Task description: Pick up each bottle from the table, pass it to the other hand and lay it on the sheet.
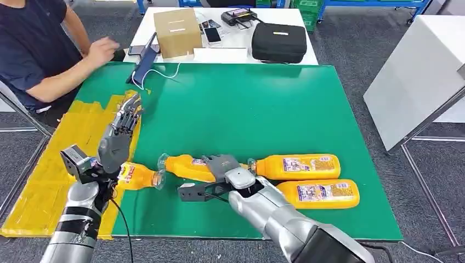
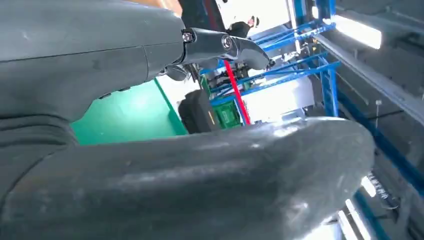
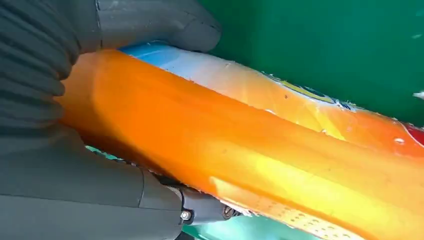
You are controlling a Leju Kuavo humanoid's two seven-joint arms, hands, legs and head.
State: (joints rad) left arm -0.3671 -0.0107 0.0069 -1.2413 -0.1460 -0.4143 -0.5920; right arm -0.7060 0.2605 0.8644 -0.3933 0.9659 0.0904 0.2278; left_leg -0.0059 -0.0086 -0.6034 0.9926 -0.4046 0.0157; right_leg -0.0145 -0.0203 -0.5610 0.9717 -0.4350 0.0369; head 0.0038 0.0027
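Four orange bottles [image 1: 298,166], colourful labels unreadable, right hand [image 1: 222,167] gripping one

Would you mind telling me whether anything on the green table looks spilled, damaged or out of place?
Nothing looks spilled or damaged. One oddity: the yellow sheet is wrinkled and lies askew over the table edge. All four orange bottles lie flat.
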